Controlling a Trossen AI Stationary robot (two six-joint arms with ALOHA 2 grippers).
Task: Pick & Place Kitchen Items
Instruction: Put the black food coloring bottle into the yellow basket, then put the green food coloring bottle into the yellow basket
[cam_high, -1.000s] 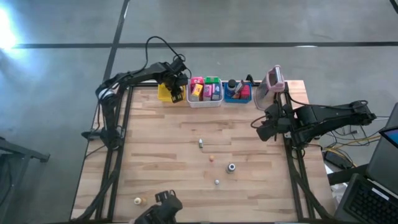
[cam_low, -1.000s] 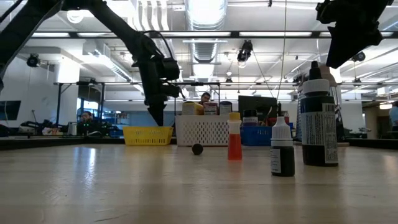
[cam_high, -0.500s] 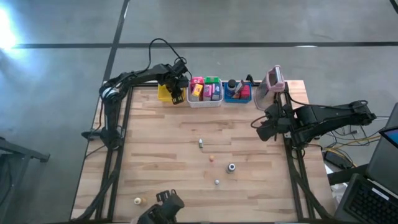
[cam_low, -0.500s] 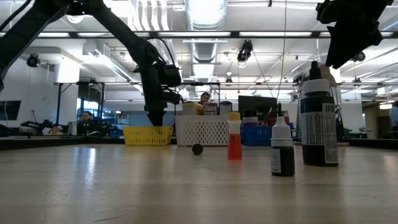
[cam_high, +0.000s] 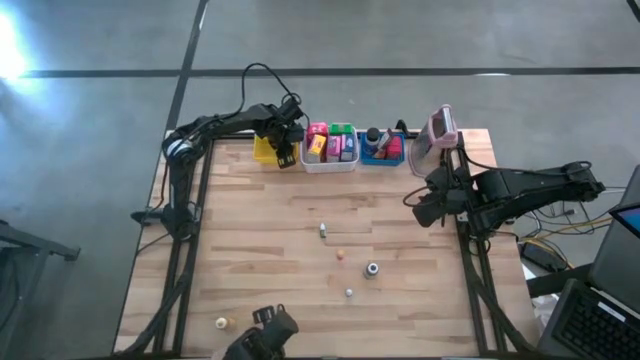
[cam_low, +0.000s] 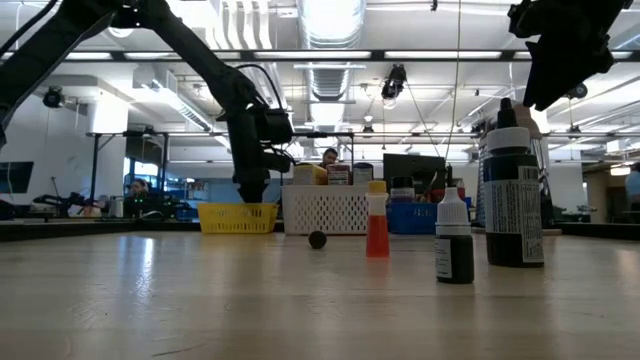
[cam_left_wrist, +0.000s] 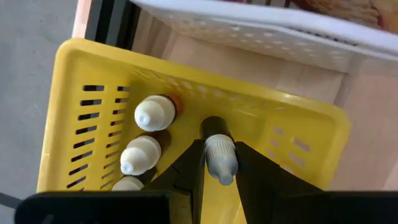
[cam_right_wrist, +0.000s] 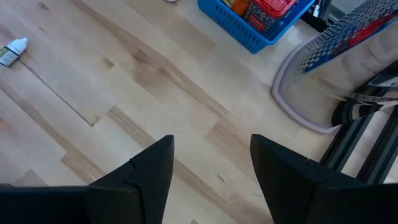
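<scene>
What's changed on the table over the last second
The left gripper, shut on a small white-capped bottle, now hangs lower over the yellow bin. Nothing has been let go. The right gripper is open and its arm has held its place at the table's right edge; the small items on the table have not moved.
</scene>
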